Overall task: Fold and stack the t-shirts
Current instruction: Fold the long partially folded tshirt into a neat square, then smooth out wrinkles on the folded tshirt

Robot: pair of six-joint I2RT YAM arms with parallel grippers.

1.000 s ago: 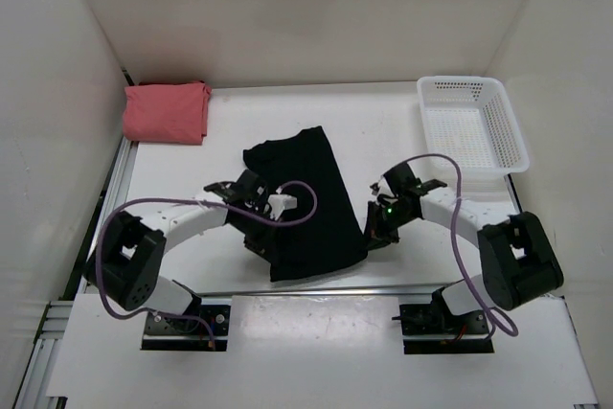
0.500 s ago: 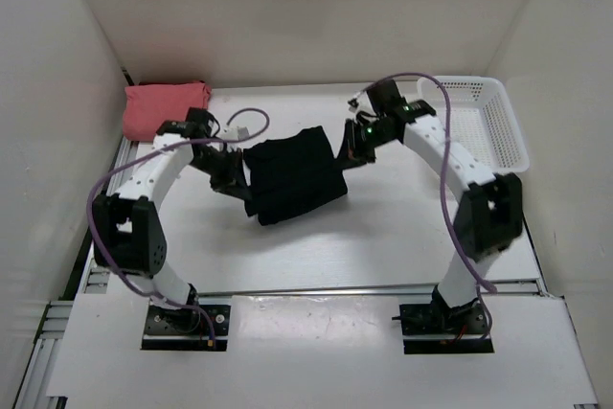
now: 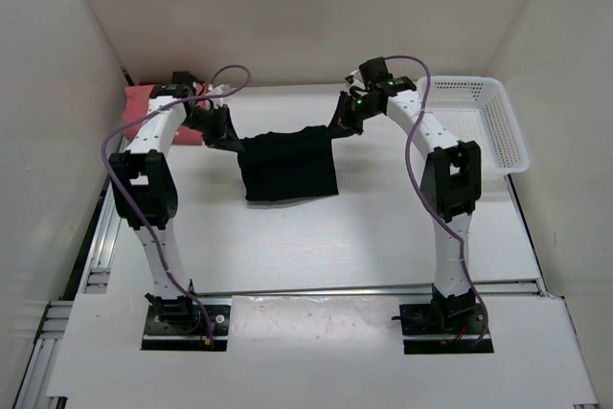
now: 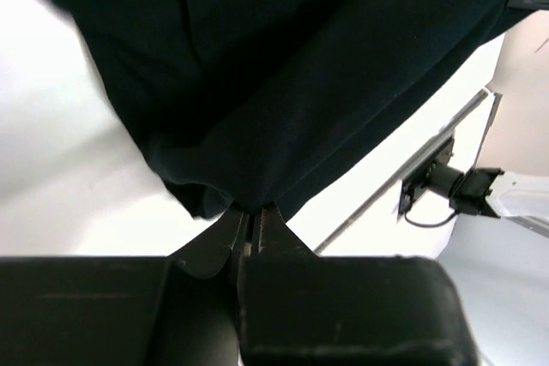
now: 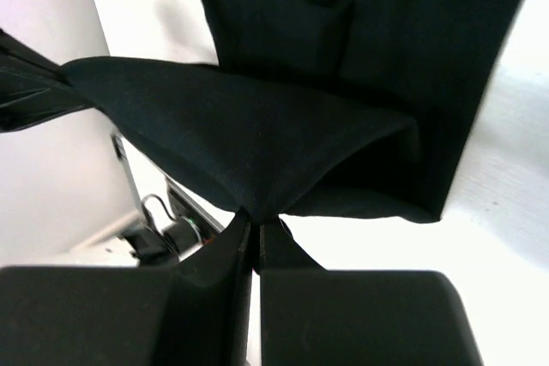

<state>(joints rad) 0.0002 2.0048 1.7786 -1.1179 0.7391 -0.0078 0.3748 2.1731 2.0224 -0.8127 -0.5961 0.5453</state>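
Observation:
A black t-shirt (image 3: 287,165) hangs stretched between both grippers at the far middle of the table, its lower edge draping down toward the table. My left gripper (image 3: 230,139) is shut on its left corner, and the cloth (image 4: 257,83) bunches into the closed jaws. My right gripper (image 3: 337,124) is shut on the right corner, where the black cloth (image 5: 283,143) runs pinched into the jaws. A folded salmon pink t-shirt (image 3: 144,107) lies at the far left corner, partly hidden behind the left arm. No maroon shirt shows.
A white mesh basket (image 3: 474,126) stands at the far right. Both arms reach far out over the table, with purple cables looping above them. White walls close in the left, back and right sides.
Both grippers have carried the black t-shirt from the near middle of the table up and to the far side, staying about as far apart as before, and the cloth still hangs spread between them.

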